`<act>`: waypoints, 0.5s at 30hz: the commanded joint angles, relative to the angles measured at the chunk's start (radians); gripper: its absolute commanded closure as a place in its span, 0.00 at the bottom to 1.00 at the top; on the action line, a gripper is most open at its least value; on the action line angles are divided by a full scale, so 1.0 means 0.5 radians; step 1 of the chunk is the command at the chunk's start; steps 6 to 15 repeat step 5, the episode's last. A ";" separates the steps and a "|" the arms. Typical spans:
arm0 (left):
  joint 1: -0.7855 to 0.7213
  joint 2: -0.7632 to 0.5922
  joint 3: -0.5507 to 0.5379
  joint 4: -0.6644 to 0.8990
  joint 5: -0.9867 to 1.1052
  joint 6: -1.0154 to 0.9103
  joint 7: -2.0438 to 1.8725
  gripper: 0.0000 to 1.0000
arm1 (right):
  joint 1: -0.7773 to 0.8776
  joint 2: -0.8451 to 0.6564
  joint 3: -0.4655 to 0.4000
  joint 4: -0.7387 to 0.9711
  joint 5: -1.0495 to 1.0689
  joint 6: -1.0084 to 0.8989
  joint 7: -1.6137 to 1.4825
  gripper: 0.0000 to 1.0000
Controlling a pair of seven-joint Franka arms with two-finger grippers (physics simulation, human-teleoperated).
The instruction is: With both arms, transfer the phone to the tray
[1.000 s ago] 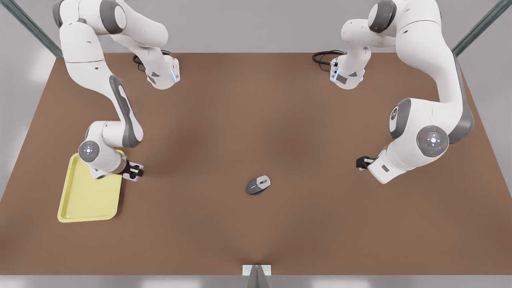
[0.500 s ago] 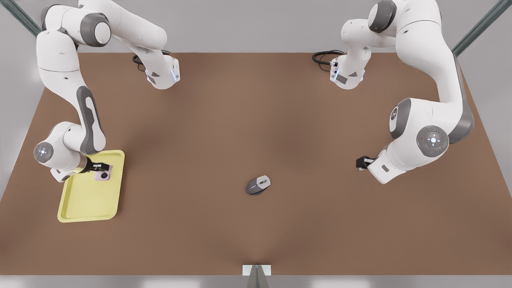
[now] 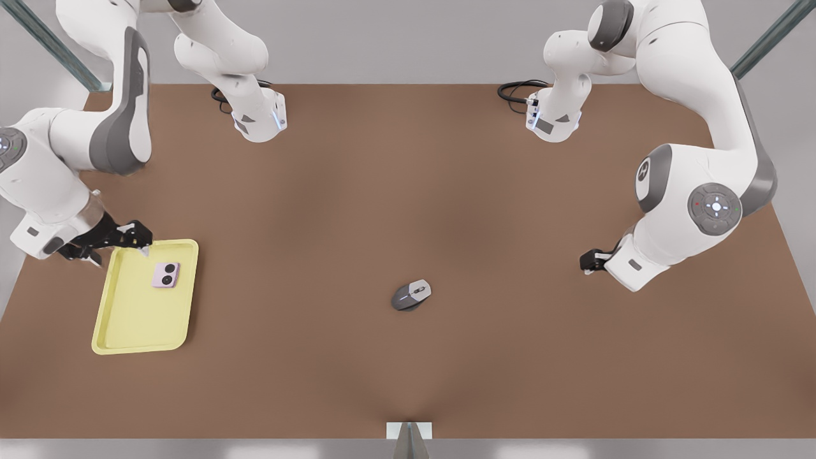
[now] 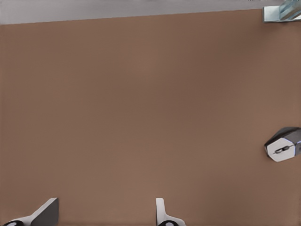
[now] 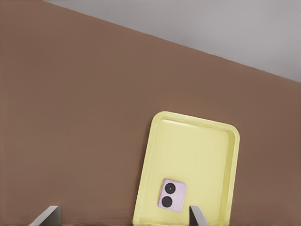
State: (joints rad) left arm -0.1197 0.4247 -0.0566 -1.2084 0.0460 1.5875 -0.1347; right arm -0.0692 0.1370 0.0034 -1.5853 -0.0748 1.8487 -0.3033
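Phone (image 3: 166,275) now lies flat in the tray (image 3: 127,328), near its far end. It was clamped half a second ago. Right claw (image 3: 131,245) has let go, spread, backed off past the rim. Left claw (image 3: 590,261), released, starts to move back over the bench (image 3: 408,191). Delivery looks complete.

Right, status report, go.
Right gripper open, at the tray's far corner. Left gripper open, starting to move back, well away from the mouse. Phone flat in tray. Nothing obstructing.
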 commanded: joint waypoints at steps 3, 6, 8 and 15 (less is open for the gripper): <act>0.000 0.000 0.000 0.002 0.000 -0.003 -0.264 0.00 | 0.007 -0.007 0.009 0.109 0.070 -0.513 0.386 0.00; 0.000 0.000 0.000 0.002 0.000 -0.003 -0.264 0.00 | -0.009 0.048 0.005 0.219 0.195 -0.516 0.392 0.00; 0.000 0.000 0.000 0.002 0.000 -0.003 -0.264 0.00 | -0.009 0.048 0.005 0.219 0.195 -0.516 0.392 0.00; 0.000 0.000 0.000 0.002 0.000 -0.003 -0.264 0.00 | -0.009 0.048 0.005 0.219 0.195 -0.516 0.392 0.00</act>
